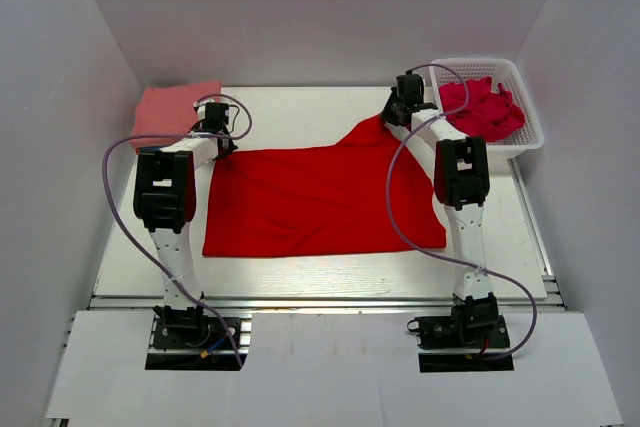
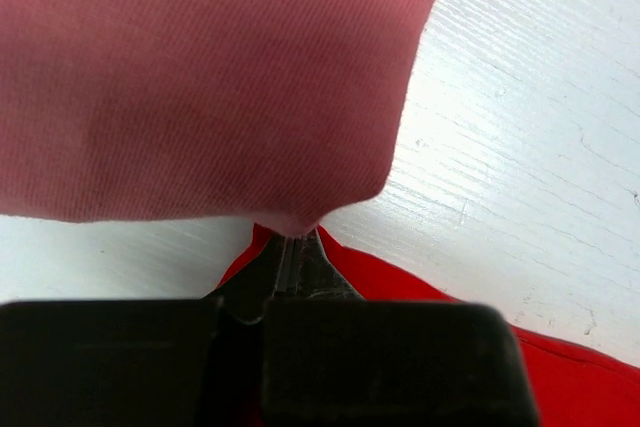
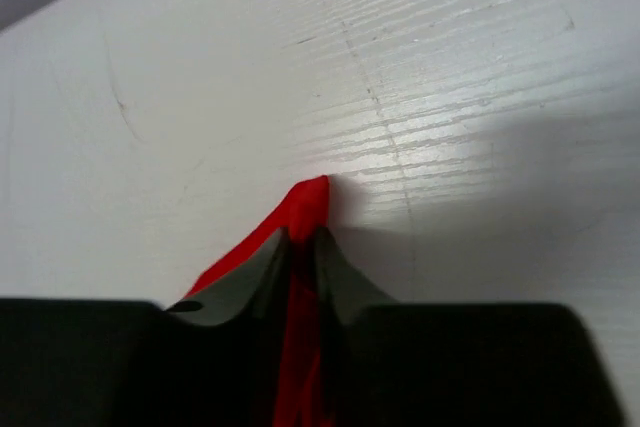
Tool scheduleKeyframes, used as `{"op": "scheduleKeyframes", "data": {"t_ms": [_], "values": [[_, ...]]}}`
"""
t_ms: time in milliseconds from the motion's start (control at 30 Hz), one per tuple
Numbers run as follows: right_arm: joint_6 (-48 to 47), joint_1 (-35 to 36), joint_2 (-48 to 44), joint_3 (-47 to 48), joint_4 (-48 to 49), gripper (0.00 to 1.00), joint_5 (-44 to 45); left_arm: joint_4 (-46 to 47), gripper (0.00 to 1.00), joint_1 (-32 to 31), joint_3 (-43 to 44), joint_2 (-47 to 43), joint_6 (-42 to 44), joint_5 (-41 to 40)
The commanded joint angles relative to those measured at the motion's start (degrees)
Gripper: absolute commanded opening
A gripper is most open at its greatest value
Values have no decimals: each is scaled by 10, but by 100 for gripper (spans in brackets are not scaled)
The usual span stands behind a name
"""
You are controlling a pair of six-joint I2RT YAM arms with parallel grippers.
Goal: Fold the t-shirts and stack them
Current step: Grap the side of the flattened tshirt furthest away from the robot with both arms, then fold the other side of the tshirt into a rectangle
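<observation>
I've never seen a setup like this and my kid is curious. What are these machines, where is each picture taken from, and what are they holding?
These are two robot arms bolted to the near edge of a white table. The wide picture looks down from above and behind them. The two close-ups come from small cameras on each wrist, looking along that arm's own jaws. A red t-shirt lies spread out in the middle. The left arm and the right arm each have their jaws pinched shut on a far corner of it. A folded salmon-pink shirt sits at the far left, right beside the left arm's jaws. At the far right, a white basket holds crumpled crimson-pink shirts.
</observation>
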Motion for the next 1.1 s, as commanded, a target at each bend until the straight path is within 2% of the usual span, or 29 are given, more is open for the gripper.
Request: {"op": "scheduleKeyframes", "data": {"t_ms": [0, 33, 100, 333, 533, 633, 800, 1067], "values": [[3, -3, -7, 6, 26, 14, -2, -22, 0, 3, -15, -14, 3, 22], [2, -1, -17, 6, 23, 5, 7, -22, 0, 3, -15, -14, 3, 22], [-15, -1, -28, -1, 21, 0, 16, -22, 0, 3, -15, -19, 3, 22], [-52, 8, -143, -67, 16, 0, 20, -10, 0, 3, -34, -61, 15, 9], [-72, 22, -272, -193, 15, 0, 42, 4, 0, -2, -71, -114, 15, -6], [-67, 25, -307, -262, 13, 0, 59, 5, 0, -8, -91, -149, 15, -25], [-40, 26, -434, -377, -8, 0, 74, 11, 0, -8, -153, -208, 9, -25], [-9, 27, -580, -473, -95, 0, 110, 4, 0, -8, -266, -339, -15, -19]]}}
